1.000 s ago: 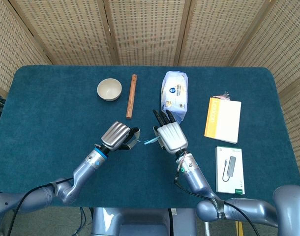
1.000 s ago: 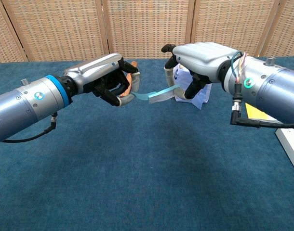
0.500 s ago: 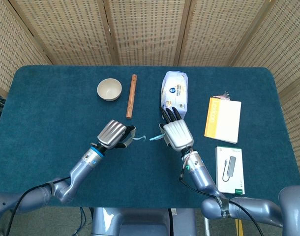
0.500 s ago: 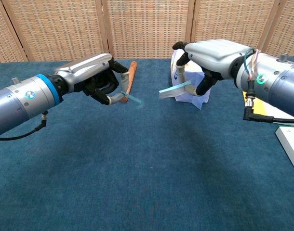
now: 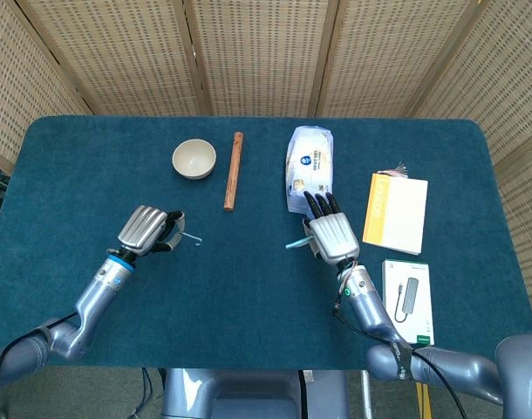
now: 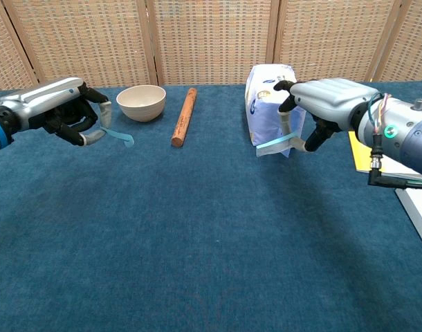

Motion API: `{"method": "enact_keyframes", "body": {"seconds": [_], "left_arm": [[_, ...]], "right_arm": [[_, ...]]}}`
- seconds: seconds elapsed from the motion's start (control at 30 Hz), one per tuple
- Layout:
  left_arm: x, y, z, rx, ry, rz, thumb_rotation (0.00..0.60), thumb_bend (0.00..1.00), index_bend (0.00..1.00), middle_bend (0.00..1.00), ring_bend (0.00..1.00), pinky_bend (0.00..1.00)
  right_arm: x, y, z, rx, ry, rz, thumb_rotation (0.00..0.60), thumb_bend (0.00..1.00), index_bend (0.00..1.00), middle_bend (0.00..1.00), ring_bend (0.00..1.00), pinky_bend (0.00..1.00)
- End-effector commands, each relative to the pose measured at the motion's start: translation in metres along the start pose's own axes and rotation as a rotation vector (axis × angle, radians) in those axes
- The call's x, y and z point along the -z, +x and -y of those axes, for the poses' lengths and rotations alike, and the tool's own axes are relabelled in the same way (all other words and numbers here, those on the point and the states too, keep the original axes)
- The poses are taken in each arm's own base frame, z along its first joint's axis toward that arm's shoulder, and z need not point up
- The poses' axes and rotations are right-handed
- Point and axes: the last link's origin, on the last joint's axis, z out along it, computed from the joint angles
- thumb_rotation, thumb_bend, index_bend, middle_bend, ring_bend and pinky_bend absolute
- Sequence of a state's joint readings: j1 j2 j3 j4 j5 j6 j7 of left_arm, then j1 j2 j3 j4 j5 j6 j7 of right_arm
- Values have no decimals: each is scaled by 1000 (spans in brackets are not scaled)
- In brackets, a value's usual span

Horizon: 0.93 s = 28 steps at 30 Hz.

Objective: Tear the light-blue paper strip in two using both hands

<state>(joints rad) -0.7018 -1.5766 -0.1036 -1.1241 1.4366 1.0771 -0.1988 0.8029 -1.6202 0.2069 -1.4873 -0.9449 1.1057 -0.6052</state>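
A dark blue cloth table [image 5: 92,166] stands before wicker screens [image 5: 266,52]. The left hand [image 6: 66,111] pinches one paper piece [image 6: 120,136]; the right hand [image 6: 322,104] pinches another piece [image 6: 274,144], well apart. Only the head view shows the whole box [image 5: 406,300].

Strip halves [image 5: 193,236] [image 5: 295,245] — separate hands

Bowl [image 5: 194,159] left of stick [image 5: 234,171]; pack [image 5: 309,168] right, perhaps touching neither.
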Motion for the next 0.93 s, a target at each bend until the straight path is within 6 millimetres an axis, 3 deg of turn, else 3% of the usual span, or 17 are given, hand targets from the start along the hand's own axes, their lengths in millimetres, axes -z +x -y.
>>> {"method": "enact_keyframes", "body": {"seconds": [0.03, 0.07, 0.1, 0.13, 0.2, 0.33, 0.6, 0.8, 0.93], "left_arm": [[7, 3, 9, -44, 3, -8, 600, 151, 597, 647, 784, 920], [9, 4, 11, -58, 5, -3, 600, 89, 533, 533, 687, 859], [10, 4, 13, -65, 7, 1, 600, 28, 414, 353, 525, 740], [12, 6, 14, -73, 9, 5, 600, 3, 304, 198, 380, 623], [15, 10, 16, -84, 14, -3, 600, 0, 168, 42, 208, 464], [23, 20, 21, -105, 29, -20, 600, 0, 21, 0, 16, 256], [57, 50, 31, -96, 69, -121, 600, 0, 0, 0, 0, 133], [116, 83, 58, -142, 202, -232, 600, 0, 0, 0, 0, 27], [162, 95, 70, -71, 335, -280, 600, 0, 0, 0, 0, 0]], "right_arm": [[3, -3, -2, -19, -2, 14, 600, 383, 440, 0, 0, 0], [4, -3, -4, -26, -5, 22, 600, 262, 353, 0, 0, 0], [5, -3, -4, -31, -7, 28, 600, 105, 228, 0, 0, 0], [7, -2, -5, -40, -10, 36, 600, 13, 127, 0, 0, 0], [10, 2, -7, -55, -13, 41, 600, 0, 29, 0, 0, 0], [17, 14, -12, -79, -9, 7, 600, 0, 0, 0, 0, 0], [40, 43, -37, -94, 15, -135, 600, 0, 0, 0, 0, 0], [64, 53, -92, -18, 18, -241, 600, 0, 0, 0, 0, 0], [97, 48, -138, -10, -3, -306, 600, 0, 0, 0, 0, 0]]}}
